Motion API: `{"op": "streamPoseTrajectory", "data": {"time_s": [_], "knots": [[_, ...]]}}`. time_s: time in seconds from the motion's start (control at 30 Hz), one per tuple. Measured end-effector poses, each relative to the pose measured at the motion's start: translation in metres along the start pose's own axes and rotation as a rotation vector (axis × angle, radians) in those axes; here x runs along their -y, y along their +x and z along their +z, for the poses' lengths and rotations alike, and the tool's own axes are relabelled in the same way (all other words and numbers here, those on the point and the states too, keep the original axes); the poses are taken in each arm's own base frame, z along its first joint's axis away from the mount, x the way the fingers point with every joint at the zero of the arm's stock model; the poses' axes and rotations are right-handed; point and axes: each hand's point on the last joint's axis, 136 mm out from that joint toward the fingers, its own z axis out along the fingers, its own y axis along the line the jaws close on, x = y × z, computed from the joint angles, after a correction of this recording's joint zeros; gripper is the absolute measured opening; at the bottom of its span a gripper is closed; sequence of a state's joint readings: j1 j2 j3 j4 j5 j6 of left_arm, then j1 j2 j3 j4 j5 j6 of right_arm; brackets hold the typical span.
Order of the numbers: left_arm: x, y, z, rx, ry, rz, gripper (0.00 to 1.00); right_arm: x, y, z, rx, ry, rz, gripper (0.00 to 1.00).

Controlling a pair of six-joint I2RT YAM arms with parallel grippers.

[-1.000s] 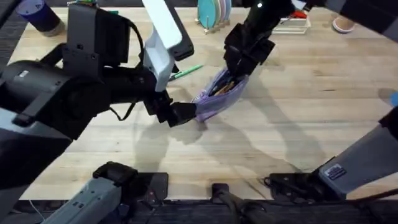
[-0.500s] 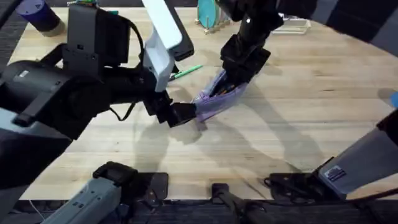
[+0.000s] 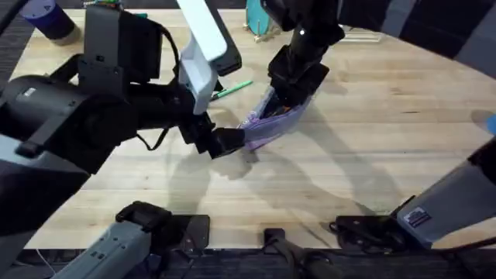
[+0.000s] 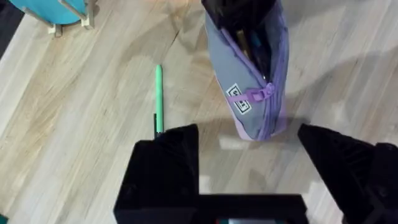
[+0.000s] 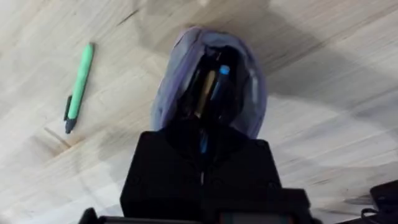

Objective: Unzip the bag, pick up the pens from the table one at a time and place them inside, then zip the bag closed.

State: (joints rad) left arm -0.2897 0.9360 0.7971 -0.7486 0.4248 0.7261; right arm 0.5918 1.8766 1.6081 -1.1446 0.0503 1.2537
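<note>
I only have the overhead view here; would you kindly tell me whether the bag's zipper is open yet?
Observer: Yes. The left wrist view shows the bag unzipped, with the zipper pull near the end closest to the left gripper.
Operator: Thank you. Is the left gripper clamped on that end?
Observer: No, it is open, and the bag's end sits just ahead of the gap.
Operator: And is anything inside the bag?
Observer: The right wrist view looks into the open mouth, where a blue-tipped pen lies beside a yellowish stick.
</note>
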Motion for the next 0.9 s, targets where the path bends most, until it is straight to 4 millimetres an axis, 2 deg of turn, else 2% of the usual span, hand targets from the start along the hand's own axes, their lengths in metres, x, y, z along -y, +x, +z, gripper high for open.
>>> {"op": "streamPoseTrajectory", "data": {"time_s": [0.17,0.23,0.37,0.43,0.53,0.6,0.9], "knots": [[0.0,0.0,0.0,0.0,0.0,0.0,0.994,-0.002,0.0063,-0.0001,-0.02,-0.007,-0.008,0.032],[0.0,0.0,0.0,0.0,0.0,0.0,0.994,-0.0023,0.0066,-0.0002,-0.022,-0.008,-0.006,0.112],[0.0,0.0,0.0,0.0,0.0,0.0,0.994,-0.0029,0.0074,-0.0001,-0.027,-0.011,-0.004,0.615],[0.0,0.0,0.0,0.0,0.0,0.0,0.994,-0.0035,0.0076,-0.0001,-0.029,-0.013,-0.002,0.784],[0.0,0.0,0.0,0.0,0.0,0.0,0.994,-0.0037,0.0083,0.0,-0.033,-0.015,-0.001,0.953],[0.0,0.0,0.0,0.0,0.0,0.0,0.994,-0.0039,0.0086,-0.0001,-0.035,-0.016,-0.002,0.992],[-0.0024,-0.0027,0.0,0.011,-0.01,0.006,0.994,-0.0039,0.009,-0.0001,-0.037,-0.016,-0.01,0.996]]}}
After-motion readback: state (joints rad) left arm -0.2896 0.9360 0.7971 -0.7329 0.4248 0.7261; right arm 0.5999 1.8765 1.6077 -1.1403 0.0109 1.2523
